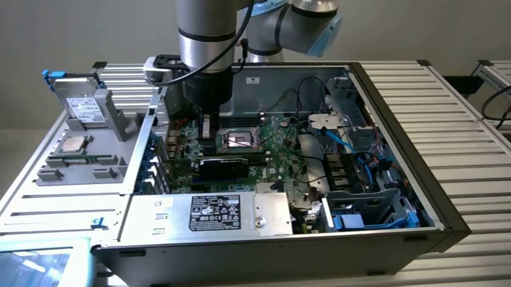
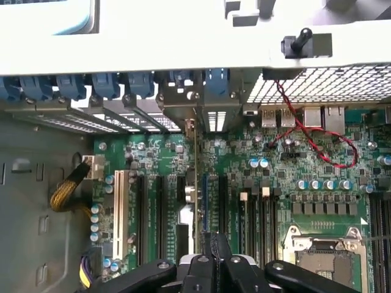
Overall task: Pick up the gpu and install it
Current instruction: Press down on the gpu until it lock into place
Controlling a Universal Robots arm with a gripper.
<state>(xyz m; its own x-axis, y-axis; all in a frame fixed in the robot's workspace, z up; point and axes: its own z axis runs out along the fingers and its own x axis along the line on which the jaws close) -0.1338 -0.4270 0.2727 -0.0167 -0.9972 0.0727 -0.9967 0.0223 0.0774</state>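
Note:
The gpu [image 1: 221, 165] stands on edge on the green motherboard [image 1: 271, 149] inside the open computer case, its black fan block facing the power supply side of the case. In the wrist view the gpu [image 2: 196, 183] shows edge-on as a thin line among the expansion slots, with its end bracket against the case's rear slot openings. My gripper [image 1: 206, 142] reaches straight down from the arm toward the card's upper edge. Its black fingers [image 2: 221, 253] are pressed together, and the gripper [image 2: 214, 241] is shut on nothing.
The empty CPU socket [image 1: 239, 140] lies just beside the card. Black and red cables [image 2: 317, 143], the power supply [image 1: 215, 214] and drive bays [image 1: 367, 197] crowd the case. A grey parts stand [image 1: 84, 140] with a drive sits at the exterior view's left.

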